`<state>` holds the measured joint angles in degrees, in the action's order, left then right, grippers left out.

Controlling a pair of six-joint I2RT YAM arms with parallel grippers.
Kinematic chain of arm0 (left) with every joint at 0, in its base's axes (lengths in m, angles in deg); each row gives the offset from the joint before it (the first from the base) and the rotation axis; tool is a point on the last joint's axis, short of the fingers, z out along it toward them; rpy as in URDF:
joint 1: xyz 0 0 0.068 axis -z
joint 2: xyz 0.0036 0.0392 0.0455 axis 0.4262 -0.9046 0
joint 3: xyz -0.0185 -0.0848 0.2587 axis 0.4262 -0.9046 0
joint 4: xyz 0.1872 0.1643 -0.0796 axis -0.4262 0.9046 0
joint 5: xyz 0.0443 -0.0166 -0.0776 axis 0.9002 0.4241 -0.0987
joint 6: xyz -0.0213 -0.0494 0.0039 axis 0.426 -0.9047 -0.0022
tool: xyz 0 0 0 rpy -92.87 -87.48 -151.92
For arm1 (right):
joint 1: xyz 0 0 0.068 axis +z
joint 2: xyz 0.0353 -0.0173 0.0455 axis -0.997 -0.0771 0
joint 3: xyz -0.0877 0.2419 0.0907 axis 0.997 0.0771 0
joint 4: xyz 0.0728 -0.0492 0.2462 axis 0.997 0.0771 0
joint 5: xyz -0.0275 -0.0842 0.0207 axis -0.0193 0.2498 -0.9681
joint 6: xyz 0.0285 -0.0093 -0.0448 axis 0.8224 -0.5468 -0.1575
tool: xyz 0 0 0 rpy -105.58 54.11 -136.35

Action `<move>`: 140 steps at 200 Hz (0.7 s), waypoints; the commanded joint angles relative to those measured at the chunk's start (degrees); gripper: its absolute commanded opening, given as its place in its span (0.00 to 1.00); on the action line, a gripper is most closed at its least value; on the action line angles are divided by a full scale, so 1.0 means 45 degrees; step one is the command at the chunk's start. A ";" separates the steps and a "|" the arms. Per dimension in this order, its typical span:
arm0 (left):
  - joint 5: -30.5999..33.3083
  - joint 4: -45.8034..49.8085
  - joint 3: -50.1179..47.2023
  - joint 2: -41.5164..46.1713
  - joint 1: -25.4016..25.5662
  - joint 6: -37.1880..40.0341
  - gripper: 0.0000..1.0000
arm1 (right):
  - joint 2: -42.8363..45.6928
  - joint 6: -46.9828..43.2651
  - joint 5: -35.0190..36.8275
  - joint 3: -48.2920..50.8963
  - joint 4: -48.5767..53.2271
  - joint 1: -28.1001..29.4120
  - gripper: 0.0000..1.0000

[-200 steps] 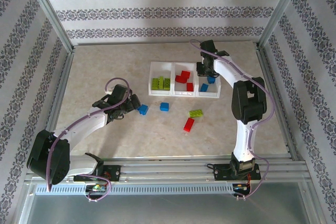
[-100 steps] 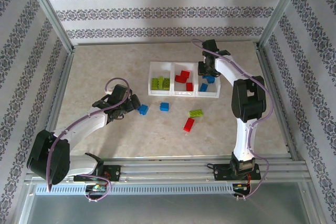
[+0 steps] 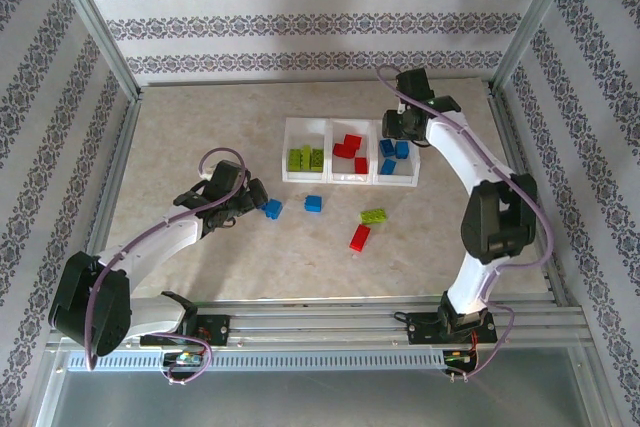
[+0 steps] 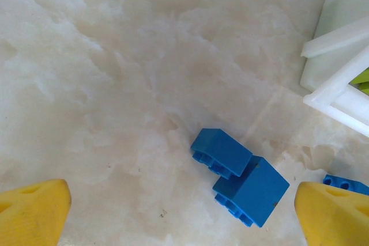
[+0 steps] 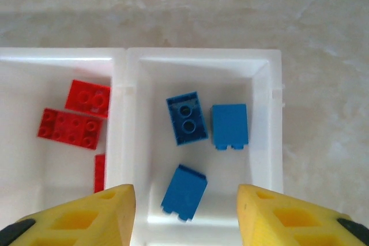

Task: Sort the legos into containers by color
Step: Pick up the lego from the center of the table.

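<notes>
We see the white three-compartment tray (image 3: 349,180) lying toward the far middle of the marbled table (image 3: 200,137), its compartments in a row from left to right. The left compartment holds lime green bricks (image 3: 305,158), the middle one holds red bricks (image 3: 350,151), and the right one holds three blue bricks (image 3: 393,155). The right end effector (image 3: 399,134) hangs above the right compartment. From the right wrist we see its yellow fingers (image 5: 86,218) standing apart with nothing between them, so it is released and empty; beneath it the three blue bricks lie loose on the compartment floor, two side by side toward the far wall and one apart nearer the near wall. Red bricks show in the neighbouring compartment across the dividing wall. Nearer the arms, more bricks lie loose on the table: a pair of blue bricks (image 3: 272,209), a single blue brick (image 3: 313,204) near it on the right, a lime green brick (image 3: 374,215) and, close in front of that, a red brick (image 3: 360,237). The left end effector (image 3: 256,197) sits low over the table right beside the pair of blue bricks. From the left wrist we see its yellow fingertips (image 4: 34,211) spread wide and holding nothing, so it too is released; the pair lies between them on the table, the two bricks touching, and the tray's near corner shows well beyond.
</notes>
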<state>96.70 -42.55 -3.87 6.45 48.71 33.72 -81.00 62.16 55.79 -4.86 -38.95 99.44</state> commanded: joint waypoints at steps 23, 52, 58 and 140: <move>0.0181 0.0144 -0.0172 0.0219 -0.0222 -0.0157 1.00 | 0.1738 0.0944 0.0396 0.1518 0.0430 0.2152 0.53; 0.0181 0.0047 -0.0236 0.0171 -0.0296 -0.0186 1.00 | 0.1964 0.2038 0.0804 0.2226 0.0508 0.3925 0.54; 0.0181 0.0030 -0.0243 0.0152 -0.0296 -0.0181 1.00 | 0.1930 0.2371 0.0967 0.2349 0.0508 0.4264 0.54; 0.0049 -0.0012 -0.0290 0.0122 -0.0336 -0.0061 1.00 | -0.0321 0.5178 0.1412 0.2300 -0.0003 0.7188 0.75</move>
<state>96.70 -42.55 -4.46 6.58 47.99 33.70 -78.18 80.30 61.12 6.59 -38.57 130.11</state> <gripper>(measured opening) 0.995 0.717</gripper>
